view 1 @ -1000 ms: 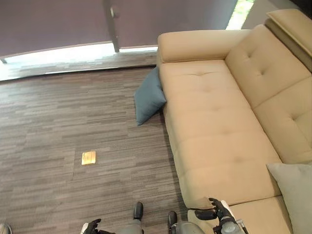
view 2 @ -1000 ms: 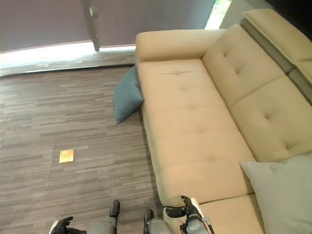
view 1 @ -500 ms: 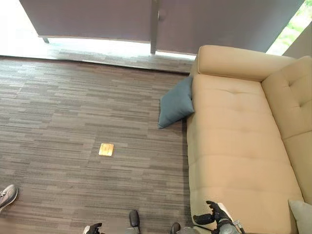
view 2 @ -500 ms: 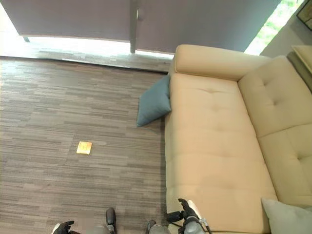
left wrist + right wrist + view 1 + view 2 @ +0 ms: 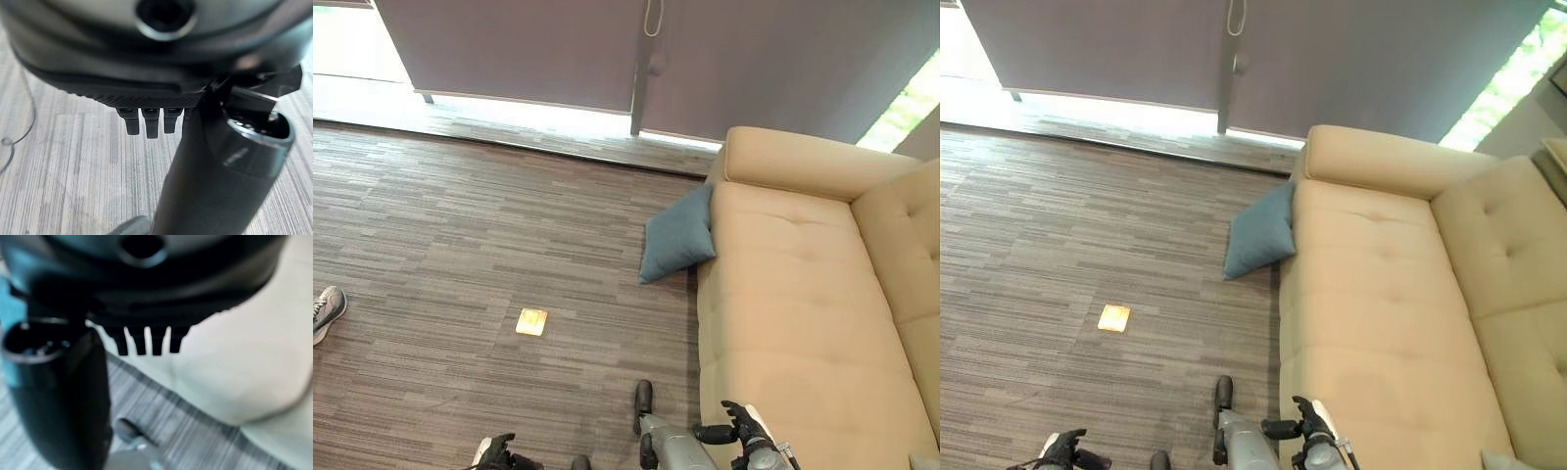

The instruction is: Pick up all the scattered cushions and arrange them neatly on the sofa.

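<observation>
Where it leans on the sofa, the blue cushion stays part-hidden.

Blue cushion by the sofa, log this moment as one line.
cushion: on floor, leaning on sofa front | left hand: open, idle | right hand: open, holds nothing | step: not picked up

Sofa stood on the right side of the floor, running from near the robot back toward the window wall. One cushion sat on the floor, leaning against the sofa's front edge near the far armrest. A small flat square object lay on the floor left of the cushion and nearer the robot, well apart from it. A person's shoe showed at the far left edge.
</observation>
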